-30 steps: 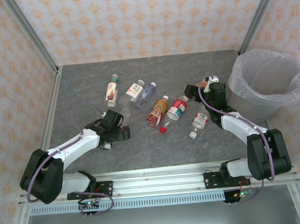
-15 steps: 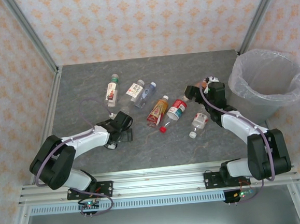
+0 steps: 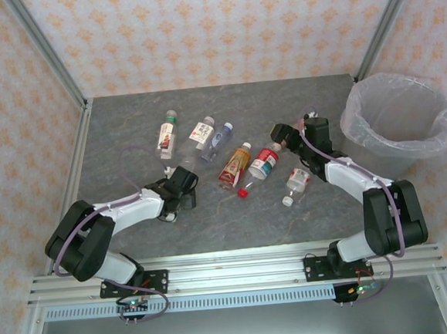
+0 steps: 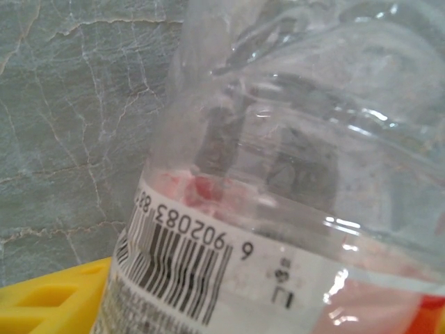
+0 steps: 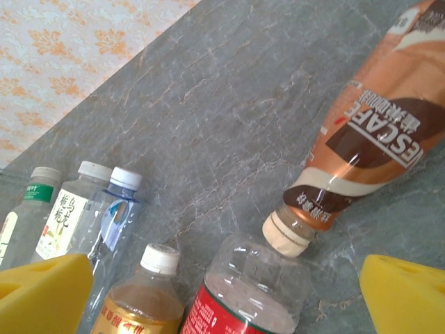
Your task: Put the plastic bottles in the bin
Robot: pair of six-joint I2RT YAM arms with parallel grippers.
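The left hand is at a clear bottle, and whether it grips it cannot be told. The right hand gapes above the brown-labelled bottle. Next probably comes a firm clamp, then a carry to the bin.

- Walls: pale paper with an orange floral pattern, closing in three sides.
- Table: grey top, marbled with fine pale veins, matte.
- Posts: slanted metal bars rising from both back corners.
- Rail: ribbed metal along the near edge.
- Light: even and soft, with faint shadows.
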